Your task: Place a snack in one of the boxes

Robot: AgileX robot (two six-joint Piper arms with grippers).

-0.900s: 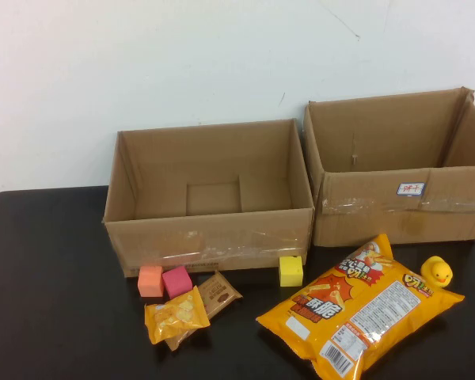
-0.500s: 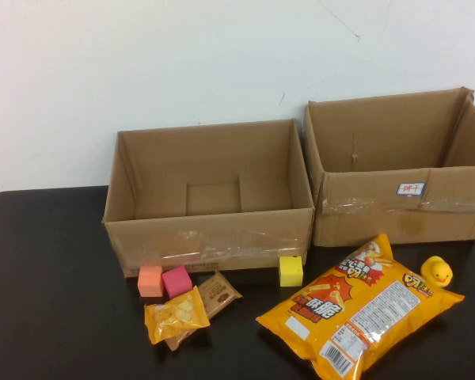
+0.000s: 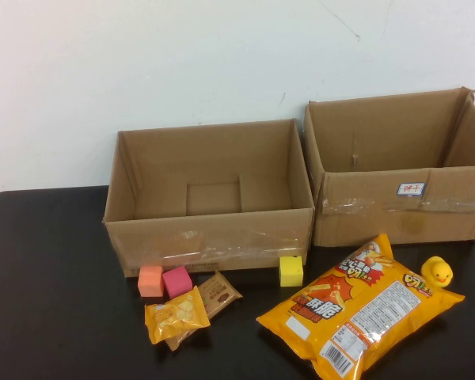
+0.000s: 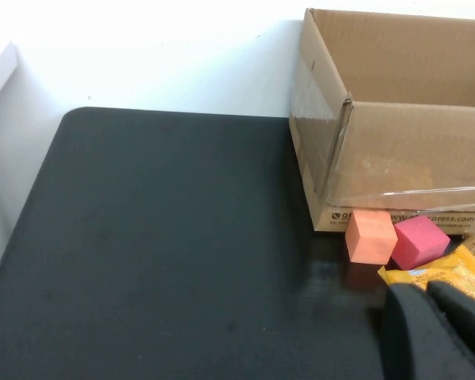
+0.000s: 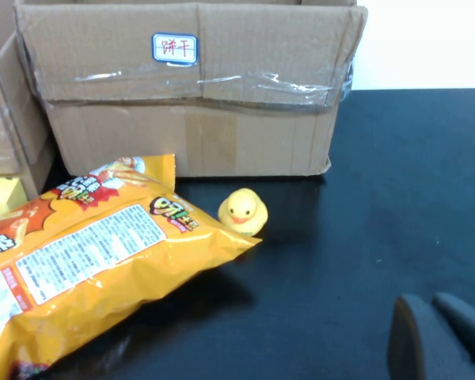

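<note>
High view: a black bench (image 3: 47,317) carries two open cardboard boxes at the far side, the left box (image 3: 210,237) and the right box (image 3: 396,214), touching at their adjoining corners. The large orange snack bag (image 3: 360,309), glossy with red print and a white label panel, lies flat at the near right, in front of the right box. A yellow duck (image 3: 437,271) sits touching its far right edge. A yellow cube (image 3: 290,271) stands against the left box's front. At the near left lie an orange cube (image 3: 150,280), a pink cube (image 3: 176,282), a brown wafer packet (image 3: 215,295) and a small yellow snack packet (image 3: 176,314) overlapping it. Neither of my hands shows here.

Left wrist view: my left hand (image 4: 431,332) is clenched, fingertips together, holding nothing, high over the bench just near of the small yellow snack packet (image 4: 459,273).

Right wrist view: my right hand (image 5: 439,336) is clenched and empty, near and to the right of the large orange snack bag (image 5: 87,261), well apart from it.
</note>
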